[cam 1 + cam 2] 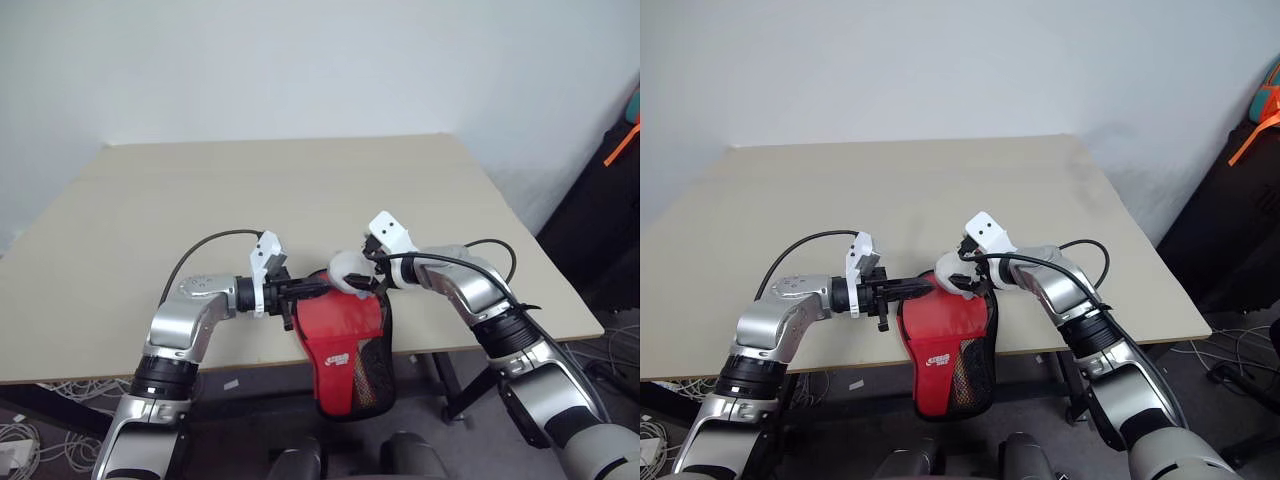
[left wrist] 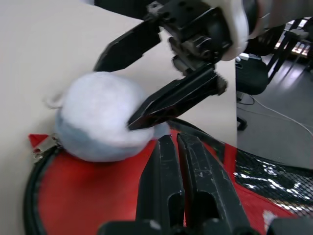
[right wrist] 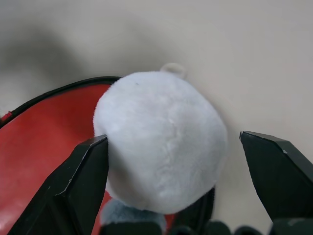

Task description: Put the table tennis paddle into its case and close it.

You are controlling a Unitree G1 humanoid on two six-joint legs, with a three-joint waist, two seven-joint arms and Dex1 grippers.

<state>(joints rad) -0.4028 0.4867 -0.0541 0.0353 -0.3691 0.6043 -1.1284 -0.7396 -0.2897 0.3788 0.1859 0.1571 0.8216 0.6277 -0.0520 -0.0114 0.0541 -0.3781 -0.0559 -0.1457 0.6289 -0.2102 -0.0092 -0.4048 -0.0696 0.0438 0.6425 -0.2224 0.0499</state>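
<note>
Pale wooden surface [image 1: 300, 190] before a plain light wall, with both end effectors meeting at its near edge over the case [image 1: 345, 345].

The case, red outside with a white logo, a mesh panel and black edging, hangs over the near edge of the surface, its round end lying on the top and its narrow end drooping below. The left end effector [image 1: 318, 287] points sideways toward the round end; its two black fingers [image 2: 188, 186] are pressed together over the red fabric, and whether they pinch the case rim cannot be told. A fluffy grey-white ball [image 3: 161, 139] rests at the case's round end. The right end effector [image 1: 362, 282] reaches in from the other side with fingers [image 3: 80, 181] spread wide, straddling the ball without closing on it. The paddle itself cannot be made out.
</note>
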